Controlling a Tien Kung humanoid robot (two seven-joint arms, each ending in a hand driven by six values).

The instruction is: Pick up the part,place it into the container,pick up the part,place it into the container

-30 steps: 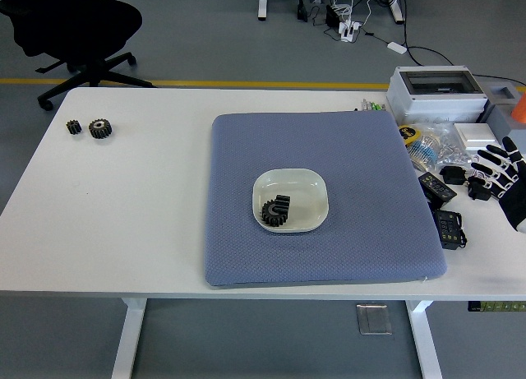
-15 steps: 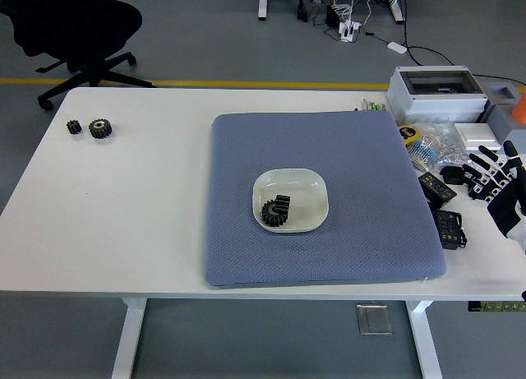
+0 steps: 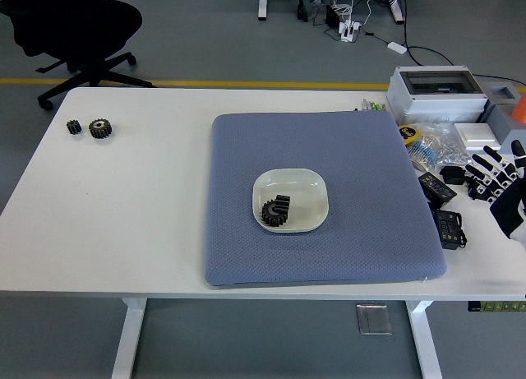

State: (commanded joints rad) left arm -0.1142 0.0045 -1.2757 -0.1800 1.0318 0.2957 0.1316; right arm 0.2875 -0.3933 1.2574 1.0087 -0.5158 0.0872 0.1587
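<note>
A white square dish (image 3: 290,200) sits in the middle of a blue-grey mat (image 3: 320,195). Two black gear parts (image 3: 276,210) lie together in the dish's lower left. My right hand (image 3: 500,182) is at the right edge of the head view, over the table's right side, fingers spread and empty, far from the dish. Two more black gears, a small one (image 3: 74,127) and a larger one (image 3: 100,129), lie on the table at far left. My left arm is out of view.
At the right of the mat lie black adapters (image 3: 440,206), a bag of small parts (image 3: 434,147), a grey box (image 3: 436,93) and a white box (image 3: 477,136). A black office chair (image 3: 78,25) stands beyond the table's far left.
My right hand has barely moved but has opened wider. The gears and dish have not moved.
</note>
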